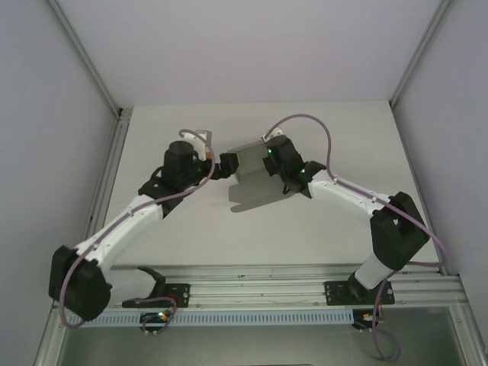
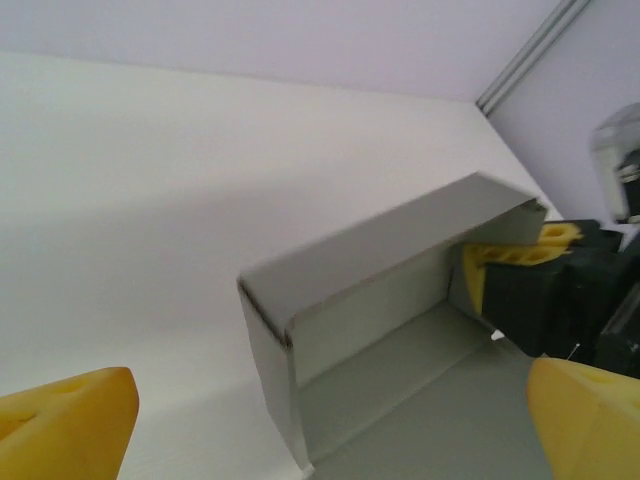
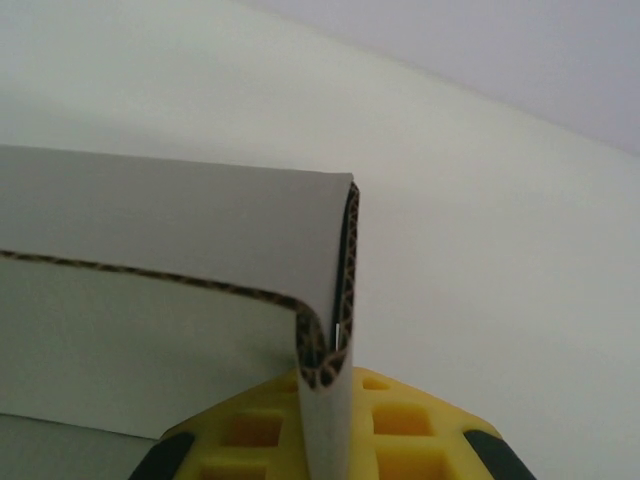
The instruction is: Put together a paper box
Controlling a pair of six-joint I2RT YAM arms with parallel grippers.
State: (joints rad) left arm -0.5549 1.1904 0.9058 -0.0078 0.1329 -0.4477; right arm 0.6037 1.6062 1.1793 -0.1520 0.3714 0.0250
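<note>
Scene: A half-folded paper box (image 1: 255, 183) of grey card is held up above mid-bench (image 1: 320, 229), between the two arms.
Right claw (image 1: 271, 156): pinching a doubled-over wall at the box's right end; the card's fluted edge runs down into its yellow pad (image 3: 400, 450).
Left claw (image 1: 223, 165): spread wide and gripping nothing, with yellow fingertips (image 2: 70, 415) flanking the box's near corner.
Key relation: the box lies straight ahead of the left claw, just beside it. The raised wall's long axis runs away from it toward the right claw.
Nearer free arm: left.
Likely step: the right claw lets go of the box while the left claw stays clear.
Risk: the thin card could buckle under a skewed push.
</note>
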